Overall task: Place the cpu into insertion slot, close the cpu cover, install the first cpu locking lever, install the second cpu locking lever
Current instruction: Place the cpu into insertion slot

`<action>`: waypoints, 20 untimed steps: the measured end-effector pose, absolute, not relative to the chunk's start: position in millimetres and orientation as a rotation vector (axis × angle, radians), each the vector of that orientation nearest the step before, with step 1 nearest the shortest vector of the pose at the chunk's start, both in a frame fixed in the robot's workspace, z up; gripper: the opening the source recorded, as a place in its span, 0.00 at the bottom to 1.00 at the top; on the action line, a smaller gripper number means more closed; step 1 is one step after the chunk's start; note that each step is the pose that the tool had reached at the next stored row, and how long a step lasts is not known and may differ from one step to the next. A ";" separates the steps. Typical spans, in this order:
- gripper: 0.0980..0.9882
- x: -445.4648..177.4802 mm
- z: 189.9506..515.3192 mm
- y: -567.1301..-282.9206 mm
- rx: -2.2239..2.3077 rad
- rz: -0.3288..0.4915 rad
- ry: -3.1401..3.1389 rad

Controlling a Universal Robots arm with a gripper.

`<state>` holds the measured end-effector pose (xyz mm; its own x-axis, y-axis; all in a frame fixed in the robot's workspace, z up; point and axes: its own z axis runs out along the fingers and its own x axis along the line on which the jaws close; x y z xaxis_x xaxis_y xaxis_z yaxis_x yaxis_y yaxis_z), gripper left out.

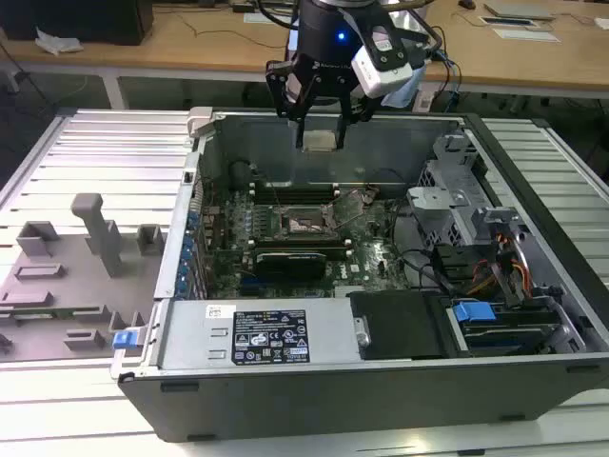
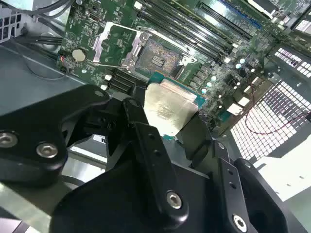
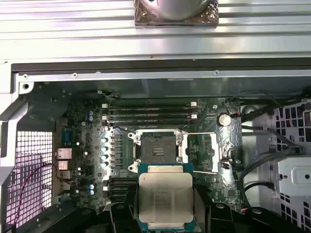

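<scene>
Nearest to the exterior camera is the front wall of the open computer case (image 1: pixel 381 400), lying on its side on the slatted metal worktop (image 1: pixel 95 152), with a grey block of holders (image 1: pixel 86 276) beside it towards the exterior view's left. Further in, along the case's front edge, sits a labelled metal box (image 1: pixel 271 335), and beyond that the green board (image 1: pixel 371 257) covers the floor of the case.

Around the middle of the board is the socket (image 3: pixel 156 150), bare, its pale contact field showing. The cover (image 2: pixel 97 47) is swung open and lies to one side of it (hinged back, not over the socket). Just past the socket run the long memory slots (image 3: pixel 150 114).

Furthest off, up above the board towards the case's back wall, hangs the gripper (image 1: pixel 321 141). Its black fingers (image 2: pixel 146 141) are clamped on the chip (image 3: pixel 165 198), one on either side, with the silvery top facing up towards the wrist. The chip hangs in the air, well clear of the socket and touching nothing but the fingers.
</scene>
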<state>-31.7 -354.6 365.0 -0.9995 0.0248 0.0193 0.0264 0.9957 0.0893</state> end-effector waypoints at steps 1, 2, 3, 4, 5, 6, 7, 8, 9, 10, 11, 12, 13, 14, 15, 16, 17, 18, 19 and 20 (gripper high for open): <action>0.50 -31.7 365.0 -354.6 -0.040 -0.140 -3.120; 0.50 -31.7 365.0 -354.6 -0.040 -0.140 -3.120; 0.50 -31.7 365.0 -354.6 -0.040 -0.140 -3.120; 0.50 -31.7 365.0 -354.6 -0.040 -0.140 -3.120; 0.50 -31.7 364.1 -354.6 -0.040 -0.140 -3.120; 0.50 -31.6 360.4 -354.5 -0.040 -0.140 -3.120; 0.50 -31.6 357.4 -354.4 -0.040 -0.140 -3.120; 0.50 -31.6 352.5 -354.0 -0.040 -0.140 -3.120; 0.50 -31.6 350.7 -353.9 -0.040 -0.140 -3.120; 0.50 -31.7 349.3 -353.5 -0.040 -0.140 -3.120; 0.50 -31.6 347.2 -353.0 -0.040 -0.143 -3.120; 0.50 -31.7 345.7 -352.7 -0.038 -0.151 -3.120; 0.50 -31.8 341.8 -352.6 -0.035 -0.156 -3.120; 0.50 -31.9 338.3 -352.6 -0.034 -0.156 -3.120; 0.50 -31.9 336.4 -352.6 -0.033 -0.156 -3.120; 0.50 -31.9 334.3 -352.6 -0.033 -0.156 -3.120; 0.50 -31.9 331.1 -352.6 -0.033 -0.156 -3.120; 0.50 -31.9 328.7 -352.6 -0.033 -0.156 -3.120; 0.50 -31.9 326.5 -352.6 -0.033 -0.156 -3.120; 0.50 -31.9 324.6 -352.6 -0.033 -0.156 -3.120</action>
